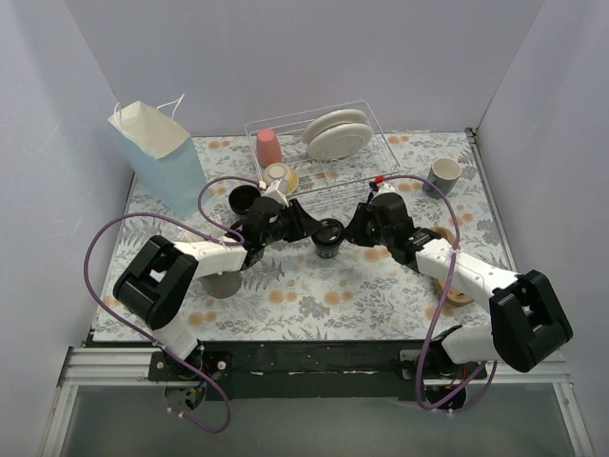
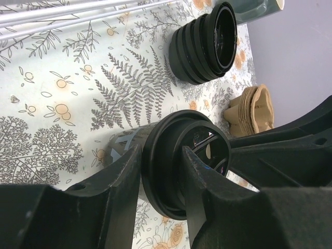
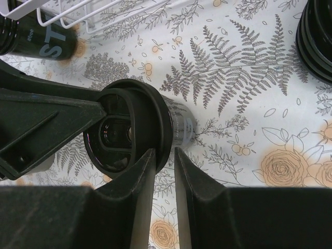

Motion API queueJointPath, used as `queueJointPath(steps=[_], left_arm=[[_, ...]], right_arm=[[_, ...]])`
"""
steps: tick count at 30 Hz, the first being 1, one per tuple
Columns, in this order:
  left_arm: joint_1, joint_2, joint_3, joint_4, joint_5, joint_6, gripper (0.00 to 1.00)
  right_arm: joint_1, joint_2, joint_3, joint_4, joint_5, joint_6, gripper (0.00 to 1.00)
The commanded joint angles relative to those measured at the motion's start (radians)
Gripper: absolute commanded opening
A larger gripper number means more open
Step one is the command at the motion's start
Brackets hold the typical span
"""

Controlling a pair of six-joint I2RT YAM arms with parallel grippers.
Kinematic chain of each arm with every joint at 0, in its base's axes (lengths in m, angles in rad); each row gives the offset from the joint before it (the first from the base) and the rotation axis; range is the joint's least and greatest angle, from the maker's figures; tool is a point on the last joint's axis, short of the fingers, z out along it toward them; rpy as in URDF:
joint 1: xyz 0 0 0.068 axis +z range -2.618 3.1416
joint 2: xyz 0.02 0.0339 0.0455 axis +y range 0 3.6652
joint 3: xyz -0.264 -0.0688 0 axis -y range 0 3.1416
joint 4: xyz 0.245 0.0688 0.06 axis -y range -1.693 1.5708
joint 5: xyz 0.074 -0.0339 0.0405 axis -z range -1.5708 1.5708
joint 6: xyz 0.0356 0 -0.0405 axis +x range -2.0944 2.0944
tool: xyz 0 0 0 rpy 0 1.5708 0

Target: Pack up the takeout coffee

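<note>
A clear greyish takeout coffee cup (image 1: 328,238) with a black lid stands upright at the table's middle, between both grippers. My left gripper (image 1: 309,229) comes from the left. In the left wrist view it (image 2: 162,153) is shut on the lid's rim (image 2: 155,171), one finger in the lid's recess, one outside. My right gripper (image 1: 350,231) comes from the right. In the right wrist view it (image 3: 165,153) is closed to a narrow gap with the lid's edge (image 3: 163,129) between its tips. A black cup (image 1: 243,198), without a lid, stands behind the left arm.
A stack of black lids (image 2: 205,44) lies near the blue-grey mug (image 1: 443,173). A stack of brown cardboard cup sleeves sits under the right arm. A blue paper bag (image 1: 157,152) stands back left. A white dish rack (image 1: 376,119) with plates is behind. A grey metal cup (image 1: 222,283) stands front left.
</note>
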Motion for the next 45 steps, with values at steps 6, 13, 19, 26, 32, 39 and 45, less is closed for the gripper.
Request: queueJointPath(steps=[6, 13, 19, 26, 32, 39, 45], left_arm=[[-0.031, 0.155, -0.123, -0.395, -0.022, 0.112, 0.33], [-0.044, 0.18, -0.129, -0.38, -0.018, 0.101, 0.33], [-0.048, 0.192, -0.133, -0.378, -0.018, 0.106, 0.32], [-0.048, 0.166, -0.135, -0.401, -0.056, 0.118, 0.32], [-0.048, 0.167, -0.14, -0.396, -0.058, 0.118, 0.32], [-0.05, 0.172, -0.126, -0.409, -0.062, 0.127, 0.32], [-0.05, 0.172, -0.123, -0.409, -0.062, 0.127, 0.32]], right_arm=[[0.008, 0.107, -0.175, 0.135, -0.11, 0.15, 0.28], [0.022, 0.103, -0.314, 0.169, -0.073, 0.232, 0.23], [0.017, -0.049, -0.172, 0.085, -0.078, 0.135, 0.29], [-0.01, -0.049, 0.046, -0.006, -0.084, 0.052, 0.35], [-0.033, -0.032, 0.071, -0.006, -0.064, 0.029, 0.35], [-0.064, 0.008, 0.109, -0.067, -0.043, -0.005, 0.35], [-0.067, 0.041, 0.088, -0.046, -0.099, 0.017, 0.36]])
